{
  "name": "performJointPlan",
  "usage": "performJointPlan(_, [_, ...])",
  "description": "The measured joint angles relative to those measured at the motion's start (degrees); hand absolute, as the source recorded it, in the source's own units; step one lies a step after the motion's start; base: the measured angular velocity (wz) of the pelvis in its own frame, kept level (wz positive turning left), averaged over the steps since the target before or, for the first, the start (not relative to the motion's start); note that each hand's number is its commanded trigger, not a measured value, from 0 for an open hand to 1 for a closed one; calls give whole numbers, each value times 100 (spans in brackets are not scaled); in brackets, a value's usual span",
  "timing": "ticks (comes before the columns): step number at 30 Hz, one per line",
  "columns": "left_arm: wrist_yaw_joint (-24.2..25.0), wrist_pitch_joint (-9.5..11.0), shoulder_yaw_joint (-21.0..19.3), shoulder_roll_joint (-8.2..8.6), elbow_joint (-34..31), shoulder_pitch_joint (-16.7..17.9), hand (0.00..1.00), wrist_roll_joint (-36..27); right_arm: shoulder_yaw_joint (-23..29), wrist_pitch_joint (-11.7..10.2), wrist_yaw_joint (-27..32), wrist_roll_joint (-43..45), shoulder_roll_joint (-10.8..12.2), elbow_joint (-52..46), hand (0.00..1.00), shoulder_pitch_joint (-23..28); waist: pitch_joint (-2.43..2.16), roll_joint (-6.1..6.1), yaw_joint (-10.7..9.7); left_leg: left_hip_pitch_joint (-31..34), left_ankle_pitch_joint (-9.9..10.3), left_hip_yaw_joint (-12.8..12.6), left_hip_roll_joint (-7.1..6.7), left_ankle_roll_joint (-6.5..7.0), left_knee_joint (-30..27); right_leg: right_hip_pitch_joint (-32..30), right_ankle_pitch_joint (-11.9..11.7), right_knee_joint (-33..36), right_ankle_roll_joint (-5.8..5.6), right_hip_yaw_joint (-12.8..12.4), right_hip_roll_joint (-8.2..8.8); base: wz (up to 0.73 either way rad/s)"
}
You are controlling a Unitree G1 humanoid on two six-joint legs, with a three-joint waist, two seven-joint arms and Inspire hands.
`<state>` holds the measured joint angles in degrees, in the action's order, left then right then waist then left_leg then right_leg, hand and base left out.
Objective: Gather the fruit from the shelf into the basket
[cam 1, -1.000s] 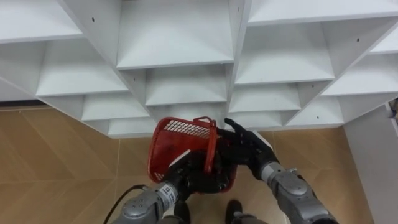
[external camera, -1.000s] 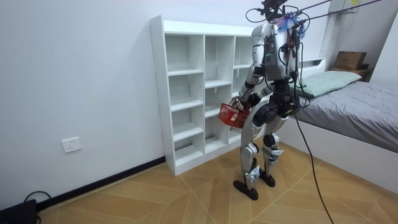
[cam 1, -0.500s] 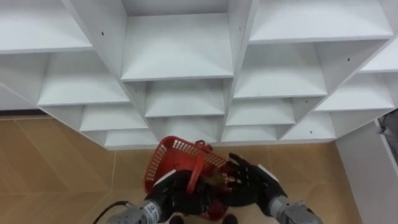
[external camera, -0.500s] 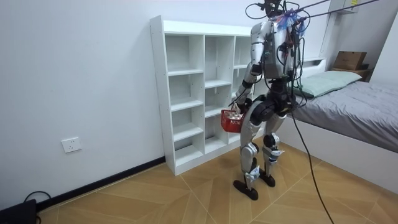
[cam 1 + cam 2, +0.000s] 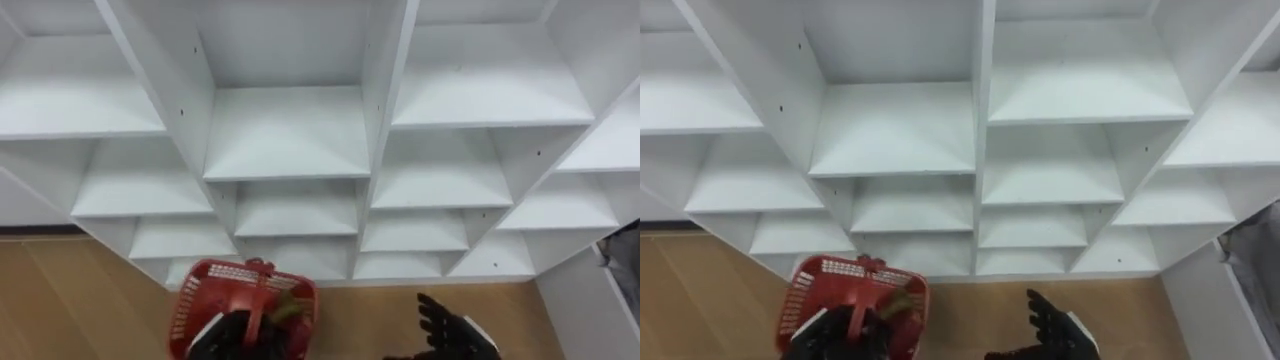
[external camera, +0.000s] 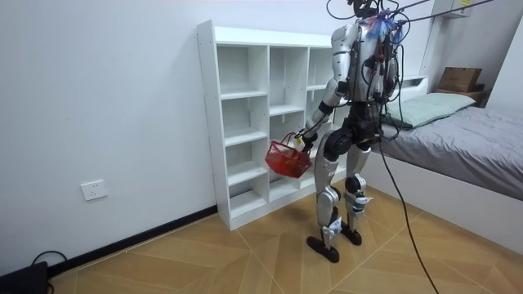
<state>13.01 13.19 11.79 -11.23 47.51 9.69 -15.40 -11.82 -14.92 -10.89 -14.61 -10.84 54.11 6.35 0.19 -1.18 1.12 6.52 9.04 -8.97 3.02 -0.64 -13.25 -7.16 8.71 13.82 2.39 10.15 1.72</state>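
Note:
My left hand [image 5: 232,337] is at the bottom edge of the left eye view, shut on the upright handle of a red mesh basket [image 5: 212,296]. A yellowish-brown thing [image 5: 284,306] lies in the basket, too blurred to name. My right hand [image 5: 452,328] is low on the right, well apart from the basket, open with its fingers spread and holding nothing. In the room view the basket [image 6: 287,158] hangs tilted at hip height in front of the white closet shelves [image 6: 253,94].
The white shelf unit [image 5: 288,130] has several open compartments, and those in view hold nothing. Wooden floor [image 5: 80,290] runs below it. A white panel [image 5: 590,310] stands at the far right. A bed [image 6: 466,147] stands behind me on the room view's right.
The basket has swung to my left with the left hand. The right hand has come off the basket and now hovers apart, spread. The eye view has tilted up along the shelves.

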Motion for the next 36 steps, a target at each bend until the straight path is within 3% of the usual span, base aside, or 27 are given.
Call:
performJointPlan(4, [-309, 4, -305, 0, 227, 287, 100, -3, 53, 6, 36, -44, 4, 27, 0, 313, 13, -47, -39, -362, 15, 6, -26, -13, 190, 364, 21, -152, -29, 7, -18, 3])
performJointPlan(5, [-389, 4, -414, 9, 325, 298, 100, -3, 147, 5, 31, -10, 17, 104, 0, 335, 36, -52, -43, -439, 17, 0, -33, -11, 213, 432, 24, -190, -35, -9, -18, 0])
performJointPlan(8, [-581, 7, -646, 31, 578, 361, 100, -56, 369, 8, 108, -8, 49, 208, 0, 437, 44, -18, -52, -613, 74, -3, -46, -12, 242, 554, 60, -224, -63, -39, -19, -5])
performJointPlan(15, [-756, 27, -767, 108, 902, 430, 100, -68, 712, 9, 219, -11, 187, 414, 0, 599, 33, 13, -69, -829, 118, -20, -62, -8, 301, 729, 88, -228, -89, -78, -18, -4])
performJointPlan(16, [-772, 27, -855, 154, 1069, 429, 100, -68, 791, 11, 250, -7, 224, 475, 0, 601, 14, 23, -70, -836, 127, -22, -62, -8, 300, 736, 101, -226, -91, -75, -17, 0])
performJointPlan(27, [-822, -11, -1408, 343, 1684, 450, 100, -80, 1014, 143, 550, -77, 273, 860, 0, 733, -2, 63, -70, -982, 187, -5, -62, -8, 279, 928, 129, -320, -106, -63, -19, 1])
performJointPlan(32, [-715, -292, -1795, 394, 1831, 494, 100, -304, 1421, 363, 618, -74, 420, 1219, 0, 660, 3, 36, -76, -1003, 195, -4, -69, -8, 279, 965, 140, -322, -118, -70, -18, 0])
performJointPlan(36, [-715, -470, -1851, 419, 1939, 535, 100, -307, 1552, 502, 560, -304, 453, 1577, 0, 525, 12, 12, -88, -1121, 220, 1, -81, 0, 311, 1103, 173, -335, -138, -69, -16, 1])
